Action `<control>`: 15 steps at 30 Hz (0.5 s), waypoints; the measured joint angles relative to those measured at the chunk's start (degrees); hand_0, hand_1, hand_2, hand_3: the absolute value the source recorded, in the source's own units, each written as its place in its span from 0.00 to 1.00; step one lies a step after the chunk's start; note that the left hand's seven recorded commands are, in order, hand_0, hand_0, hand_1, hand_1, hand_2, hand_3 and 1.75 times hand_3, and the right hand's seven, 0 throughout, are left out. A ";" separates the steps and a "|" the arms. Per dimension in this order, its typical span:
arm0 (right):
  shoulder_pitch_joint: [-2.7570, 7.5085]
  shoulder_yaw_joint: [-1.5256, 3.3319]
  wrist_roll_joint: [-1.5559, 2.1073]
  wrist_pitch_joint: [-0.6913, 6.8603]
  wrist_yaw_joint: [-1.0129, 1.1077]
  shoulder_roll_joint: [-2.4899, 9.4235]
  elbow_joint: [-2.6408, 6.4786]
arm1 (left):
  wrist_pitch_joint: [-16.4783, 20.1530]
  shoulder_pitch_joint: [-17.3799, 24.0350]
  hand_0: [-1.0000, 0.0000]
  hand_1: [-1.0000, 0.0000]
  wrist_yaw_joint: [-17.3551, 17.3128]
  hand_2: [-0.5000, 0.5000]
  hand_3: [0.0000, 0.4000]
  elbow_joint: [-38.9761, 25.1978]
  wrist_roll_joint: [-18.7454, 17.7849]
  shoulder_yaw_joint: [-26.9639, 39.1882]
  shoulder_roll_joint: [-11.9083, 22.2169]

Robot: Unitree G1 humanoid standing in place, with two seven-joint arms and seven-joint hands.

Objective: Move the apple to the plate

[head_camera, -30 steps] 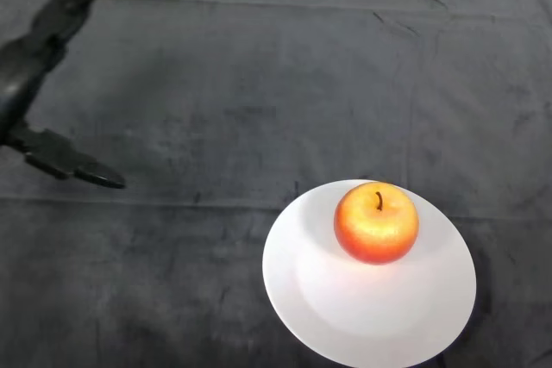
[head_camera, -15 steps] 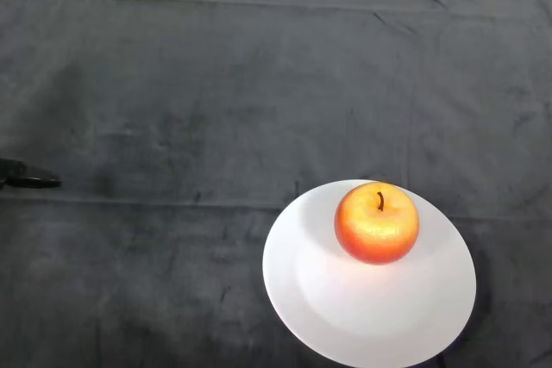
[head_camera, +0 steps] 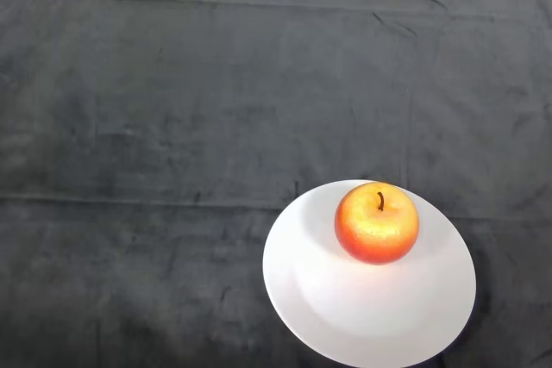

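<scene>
Apple (head_camera: 377, 222) on plate (head_camera: 345, 316) — dark cloth (head_camera: 172, 127) around.

The only things standing on the counter (head_camera: 172, 109) are a white plate (head_camera: 345, 308) at the lower right and the apple (head_camera: 377, 222) sitting upright on the plate's far half. The dark cloth runs flat to the left, far side and right of the plate, giving open passage from those sides and from above.
</scene>
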 measured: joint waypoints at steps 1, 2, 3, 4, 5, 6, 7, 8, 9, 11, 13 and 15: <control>0.00 0.01 0.00 0.00 0.00 0.00 0.00 | 0.54 0.23 1.00 1.00 0.02 0.50 0.00 0.44 -0.57 0.67 0.00; 0.00 0.01 -0.01 0.00 0.00 0.01 0.00 | 0.96 0.47 1.00 1.00 0.23 0.50 0.00 0.69 -1.16 1.33 0.00; 0.00 0.01 -0.01 0.00 0.00 0.01 0.00 | 1.34 0.79 1.00 1.00 0.80 0.50 0.00 1.01 -1.54 1.95 0.01; 0.00 0.02 -0.01 -0.01 0.00 0.04 0.00 | 1.75 1.20 1.00 1.00 1.22 0.50 0.00 1.17 -1.71 2.74 0.01; 0.00 0.02 -0.01 0.00 0.00 0.04 0.01 | 1.95 1.62 1.00 1.00 1.72 0.50 0.00 1.19 -1.80 3.22 0.01; 0.00 0.02 -0.02 0.00 0.00 0.04 0.03 | 2.14 1.99 1.00 1.00 2.27 0.50 0.00 1.41 -2.21 3.43 -0.01; 0.00 0.03 -0.02 0.00 0.00 0.04 0.03 | 2.38 2.11 1.00 1.00 2.92 0.50 0.00 1.66 -2.45 3.54 -0.01; 0.00 0.03 -0.02 0.00 0.00 0.04 0.03 | 2.71 2.11 1.00 1.00 3.30 0.50 0.00 1.74 -2.97 3.73 -0.01; 0.00 0.04 -0.02 -0.01 0.00 0.05 0.03 | 2.83 2.11 1.00 1.00 3.88 0.50 0.00 1.76 -3.43 4.08 -0.01; 0.00 0.04 -0.02 -0.01 0.00 0.06 0.03 | 3.31 2.10 1.00 1.00 4.46 0.50 0.00 1.76 -3.56 5.34 0.00; 0.00 0.04 -0.03 -0.01 0.00 0.06 0.04 | 4.34 2.11 1.00 1.00 4.94 0.50 0.00 1.76 -3.89 5.71 0.01; 0.00 0.05 -0.03 -0.01 0.00 0.06 0.04 | 5.24 2.11 1.00 1.00 5.03 0.50 0.00 1.77 -3.96 5.71 0.00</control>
